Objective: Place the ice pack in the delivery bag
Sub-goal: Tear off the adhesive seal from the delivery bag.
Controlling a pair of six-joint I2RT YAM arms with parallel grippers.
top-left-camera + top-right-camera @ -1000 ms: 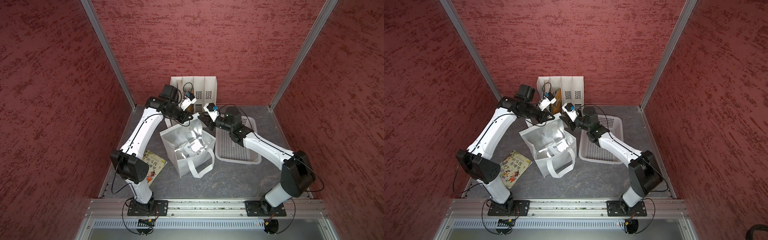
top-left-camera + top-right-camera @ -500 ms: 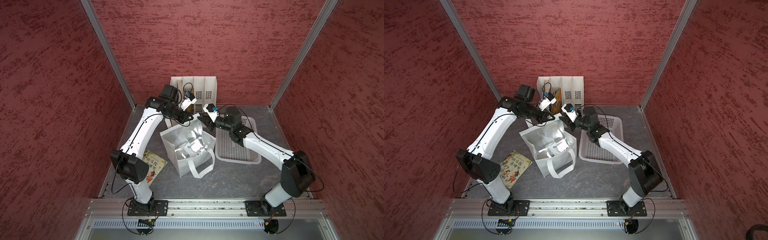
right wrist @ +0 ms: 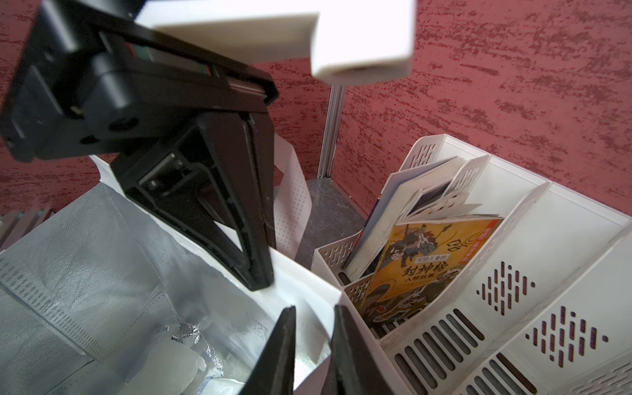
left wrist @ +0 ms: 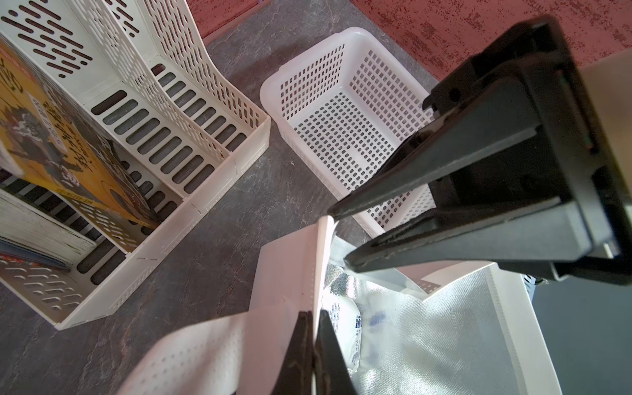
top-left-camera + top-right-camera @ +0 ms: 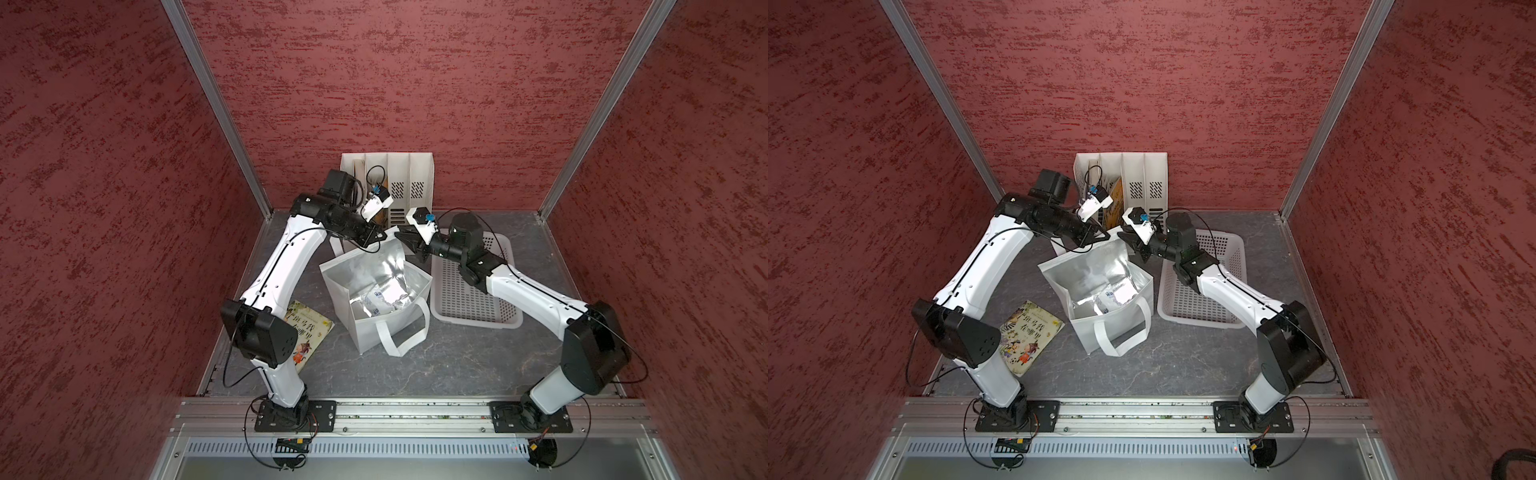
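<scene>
In both top views the delivery bag [image 5: 374,328] stands upright in the middle of the table [image 5: 457,365], its mouth gaping and its silver lining catching the light. The ice pack [image 5: 376,300] lies down inside on the bottom. The left arm [image 5: 286,266] climbs from the front rail and bends sharply at the elbow, then reaches back and inward over the bag's far side. The right arm [image 5: 532,291] stretches low across the basket [image 5: 469,307] toward the same spot. So the left gripper [image 5: 380,237] and right gripper [image 5: 401,241] sit almost nose to nose at the raised flap [image 5: 390,253], just in front of the file rack [image 5: 409,174]. A picture book [image 5: 309,332] lies flat beside the left arm's elbow. From the left wrist, the left gripper [image 4: 312,314] is clamped tight on white fabric at the bag's rim (flap edge or handle strap, I cannot say which). The right gripper [image 4: 338,239] comes in from the side with its jaws apart, and the flap's corner sits near their tips. The ice pack [image 4: 345,318] shows just beyond, against the foil. From the right wrist, the right gripper [image 3: 314,309] straddles the flap's white edge, with a visible gap on one side of the fabric, so it is not pinching it. The left gripper [image 3: 260,284] points steeply down, pinched onto the flap. The ice pack [image 3: 178,362] is a pale lump low in the bag, and a yellow book [image 3: 427,260] leans in the rack's near slot.
</scene>
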